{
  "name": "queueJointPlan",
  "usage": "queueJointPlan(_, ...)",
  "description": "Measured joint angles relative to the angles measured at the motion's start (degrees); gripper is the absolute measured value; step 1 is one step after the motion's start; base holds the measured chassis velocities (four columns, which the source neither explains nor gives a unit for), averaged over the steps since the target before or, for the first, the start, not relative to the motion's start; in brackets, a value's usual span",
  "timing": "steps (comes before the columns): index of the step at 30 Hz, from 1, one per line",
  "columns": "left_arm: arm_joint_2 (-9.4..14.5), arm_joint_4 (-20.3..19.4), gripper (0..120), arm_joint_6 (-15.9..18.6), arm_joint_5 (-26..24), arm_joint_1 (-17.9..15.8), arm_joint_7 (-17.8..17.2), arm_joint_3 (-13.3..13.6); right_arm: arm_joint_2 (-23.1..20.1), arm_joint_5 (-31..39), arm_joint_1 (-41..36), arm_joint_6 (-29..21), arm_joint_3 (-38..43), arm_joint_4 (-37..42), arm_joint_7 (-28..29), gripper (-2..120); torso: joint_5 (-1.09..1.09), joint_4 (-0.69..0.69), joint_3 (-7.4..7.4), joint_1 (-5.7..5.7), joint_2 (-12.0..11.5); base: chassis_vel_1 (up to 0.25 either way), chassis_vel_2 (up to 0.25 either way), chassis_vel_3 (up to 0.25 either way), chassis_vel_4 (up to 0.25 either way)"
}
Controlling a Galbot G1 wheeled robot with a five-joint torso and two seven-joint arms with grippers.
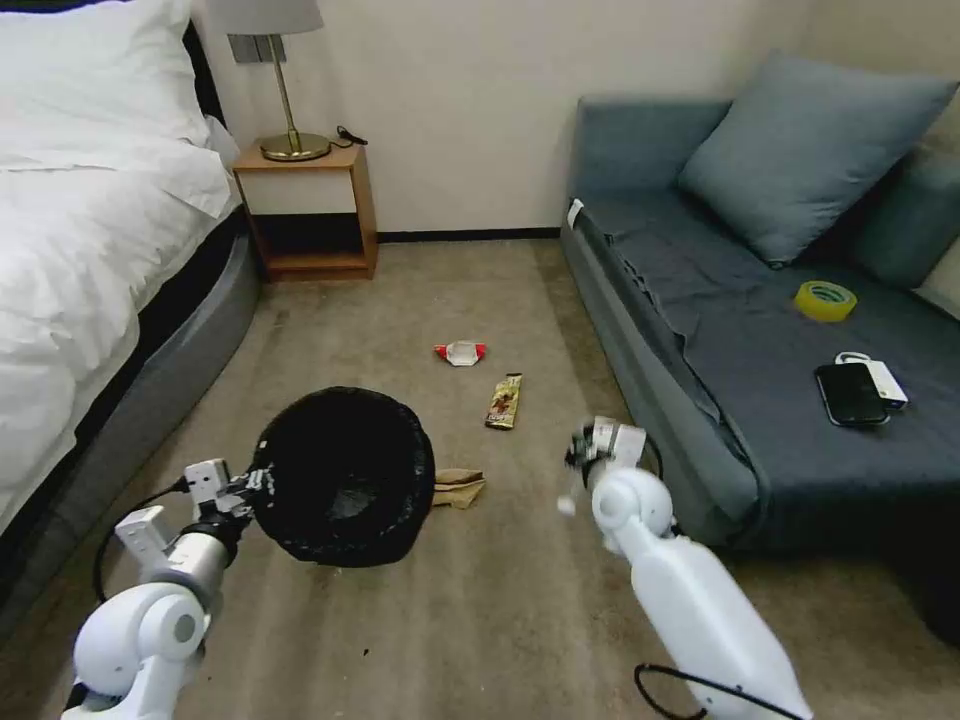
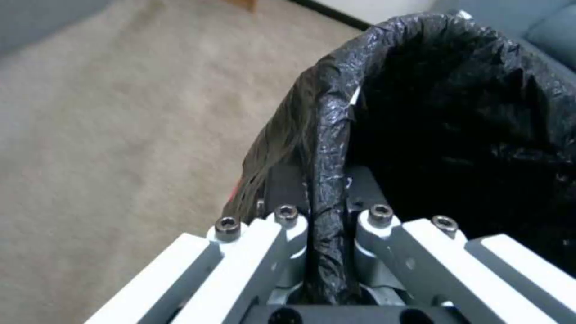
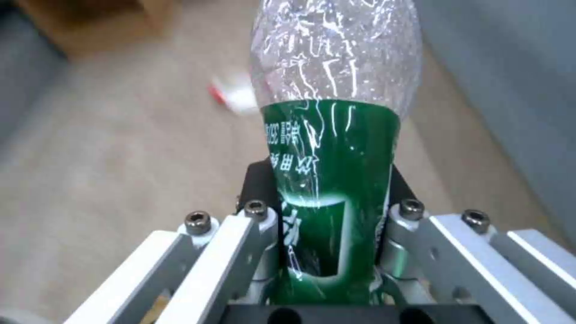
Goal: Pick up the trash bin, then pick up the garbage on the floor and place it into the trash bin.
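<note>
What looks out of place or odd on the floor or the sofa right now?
Litter lies on the carpet: a white packet with red ends, a snack wrapper and a crumpled paper bag beside the trash bin. A yellow tape roll and a phone sit on the sofa seat.

Soft even indoor light, faint shadows, glare on bottle, blurred floor in wrist views
</note>
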Motion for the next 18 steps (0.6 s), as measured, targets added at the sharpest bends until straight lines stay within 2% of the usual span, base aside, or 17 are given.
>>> queueJointPlan(4,0.3,1.5,4,2.2,-1.8,-2.3,-1.0,2.2,-5.0,-3.4,1.8,7.0,-3.0,6.8,-5.8,19,-0.01,-0.02,0.00,0.00,0.0,0.000,0.000,0.000,0.000)
queueJointPlan(5,0.3,1.5,4,2.2,-1.8,-2.3,-1.0,2.2,-5.0,-3.4,1.8,7.0,-3.0,6.8,-5.8,19,-0.01,-0.02,0.00,0.00,0.0,0.000,0.000,0.000,0.000)
queueJointPlan(9,0.4,1.9,4,3.7,-3.3,-3.0,-1.4,3.5,-7.5,-5.2,3.3,12.7,-5.1,10.2,-10.7,19,-0.01,-0.02,0.00,0.00,0.0,0.000,0.000,0.000,0.000)
queueJointPlan(10,0.4,1.9,4,3.7,-3.3,-3.0,-1.4,3.5,-7.5,-5.2,3.3,12.7,-5.1,10.2,-10.7,19,-0.01,-0.02,0.00,0.00,0.0,0.000,0.000,0.000,0.000)
queueJointPlan(14,0.1,1.7,4,4.9,-4.2,-2.9,-1.4,4.6,-8.1,-5.1,7.0,18.1,-10.8,13.2,-15.6,19,-0.04,-0.01,-0.01,0.00,0.0,0.000,0.000,0.000,0.000)
queueJointPlan(18,-0.3,1.0,4,5.2,-4.3,-2.4,-1.4,4.9,-6.7,-5.7,9.0,19.9,-15.3,13.5,-18.2,19,-0.03,-0.01,-0.01,0.00,0.0,0.000,0.000,0.000,0.000)
